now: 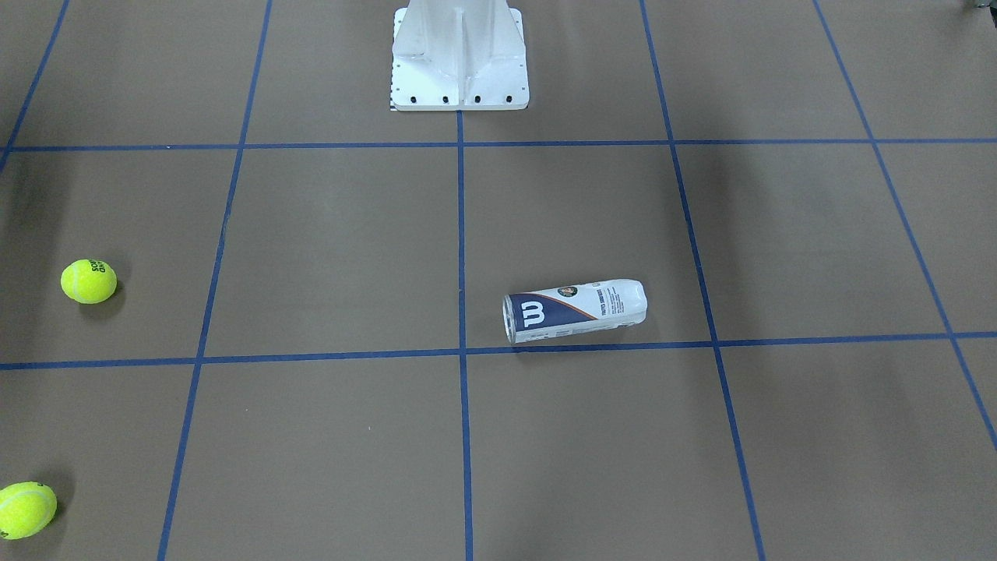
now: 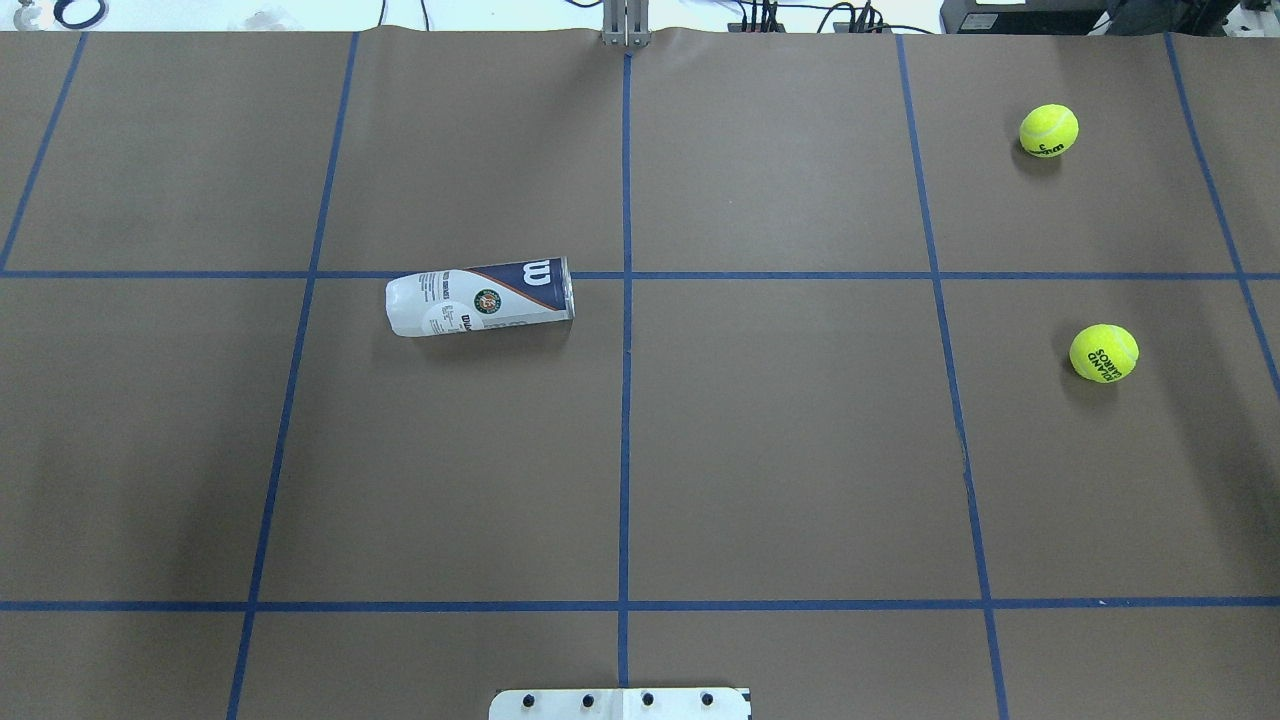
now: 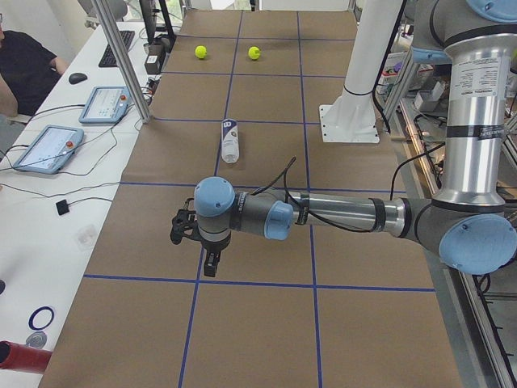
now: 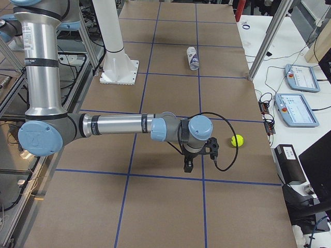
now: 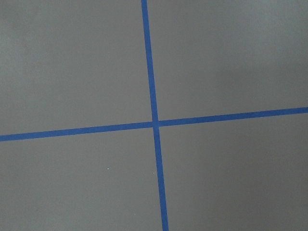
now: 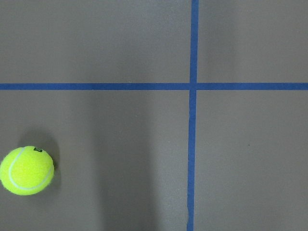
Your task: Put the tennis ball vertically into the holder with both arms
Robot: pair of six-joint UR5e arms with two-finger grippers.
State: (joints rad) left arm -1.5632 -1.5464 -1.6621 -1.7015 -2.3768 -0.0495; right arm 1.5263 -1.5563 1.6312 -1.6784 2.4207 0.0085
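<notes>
The left arm (image 3: 347,214) and right arm (image 4: 116,125) match: silver-grey tubes ringed with black bands, grey joint housings and round pale blue caps. A thin black cable (image 4: 222,169) loops loose at each wrist. The left end effector (image 3: 212,263) and right end effector (image 4: 188,164) are small and black. The white pedestal (image 1: 459,62) shows 4 black screws along its foot.
</notes>
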